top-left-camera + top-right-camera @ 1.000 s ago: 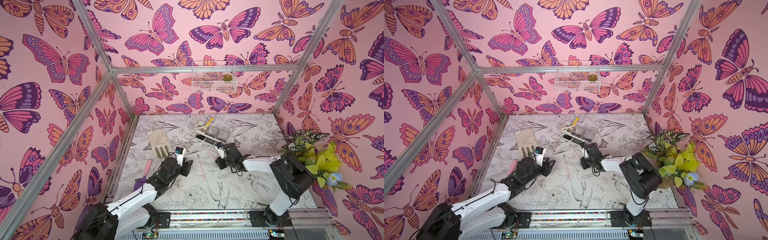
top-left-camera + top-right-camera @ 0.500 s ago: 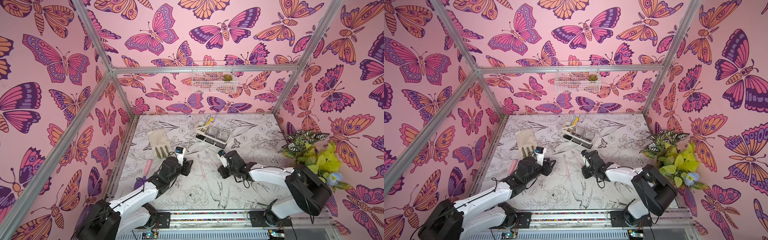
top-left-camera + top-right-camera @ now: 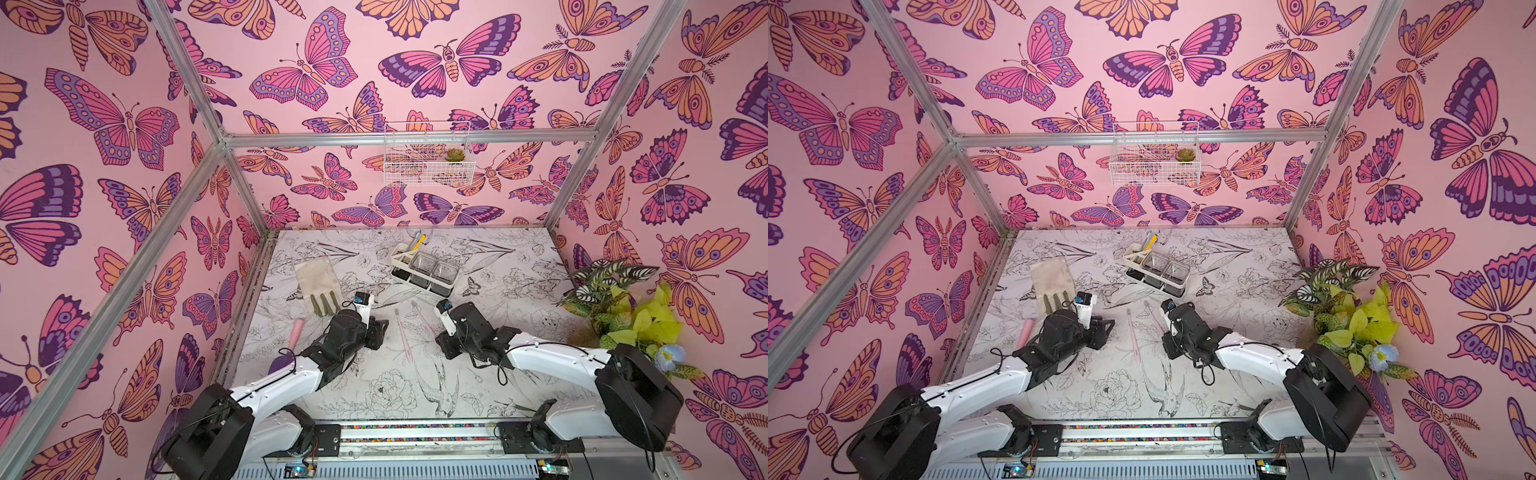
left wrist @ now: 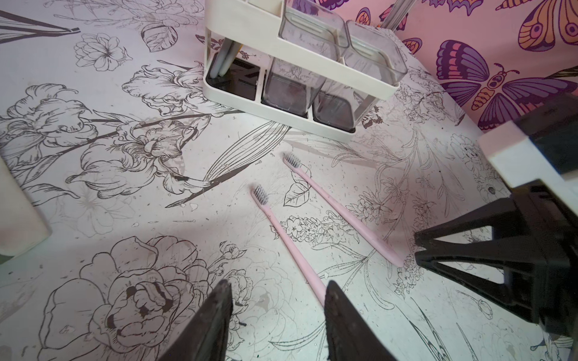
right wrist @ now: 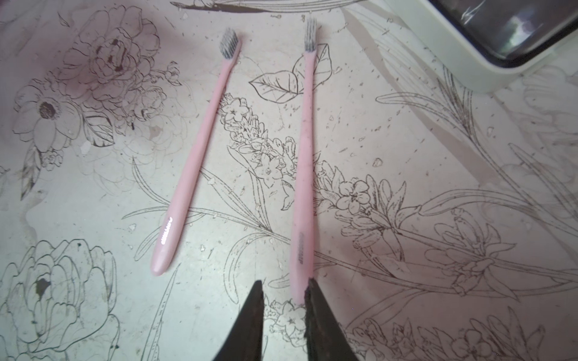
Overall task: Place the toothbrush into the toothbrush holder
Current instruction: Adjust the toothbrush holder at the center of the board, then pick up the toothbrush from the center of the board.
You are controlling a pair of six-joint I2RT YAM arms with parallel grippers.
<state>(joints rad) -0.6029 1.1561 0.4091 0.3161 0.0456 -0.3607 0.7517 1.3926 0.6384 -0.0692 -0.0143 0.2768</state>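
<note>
Worktop: I see the white floral-print worktop [image 3: 498, 266] carrying everything.
Plant: a leafy green-and-yellow artificial plant [image 3: 615, 303] stands at the worktop's right edge.
Basket: a white wire basket [image 3: 428, 166] hangs on the back wall, well above the worktop.
Glove: a beige fabric glove with olive fingertips [image 3: 318, 282] lies flat at the left, just beyond my left arm's wrist.
Holder: the white rectangular plastic toothbrush holder [image 3: 400, 255] stands upright toward the back. Two clear-grey square cups sit in it, and a yellow-handled item [image 3: 419, 242] leans in its divided slot end.
Left hand: my left hand [image 4: 278, 287] is released, jaws well apart and low over the worktop. The handle end of the slim pink plastic left-side toothbrush [image 4: 287, 243] lies just beside one finger.
Right hand: my right hand [image 5: 284, 283] has its jaws narrowly parted. The handle end of the matching pink right-side toothbrush [image 5: 303, 156] lies between the fingertips, against one of them, with a gap at the other, so I read it as unclenched.
Toothbrushes: both lie flat on the worktop, side by side but apart, between my two hands. Their grey bristle heads point toward the holder. Neither is in it.
</note>
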